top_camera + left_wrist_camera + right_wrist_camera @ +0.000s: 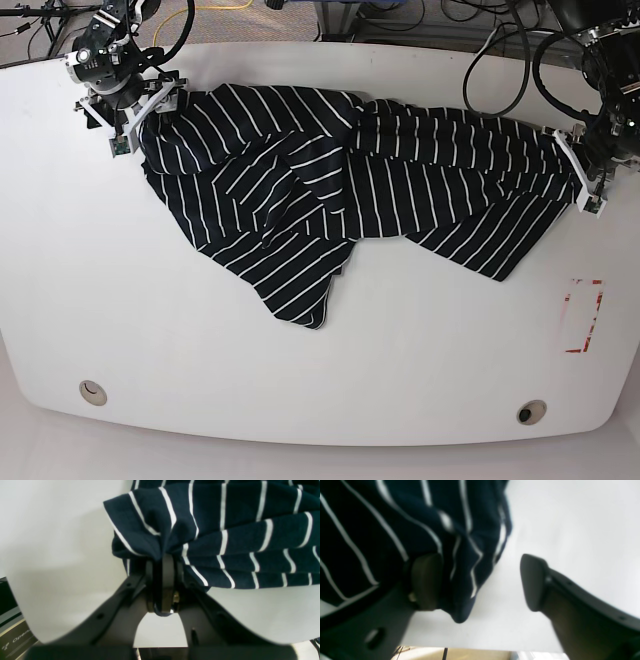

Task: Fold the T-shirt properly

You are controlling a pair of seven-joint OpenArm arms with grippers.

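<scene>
The large black cotton-like T-shirt with thin white stripes [300,190] is lying crumpled along the far edge of the pale, smooth surface [200,380], its long axis running side to side, roughly parallel to that edge. One flap is pointing toward the near edge left of the middle; another is angling the same way near the right side. Two dark round holes are sitting near the surface's near corners, the left hole [93,392] and the right hole [532,412], and red markings [584,316] are showing by the right edge. Black cables are looping over the far edge beside the arms. The left black pincer [163,585] is clamping bunched fabric at the shirt's right end; the right black pincer [480,582] is standing wide apart around the other end.
</scene>
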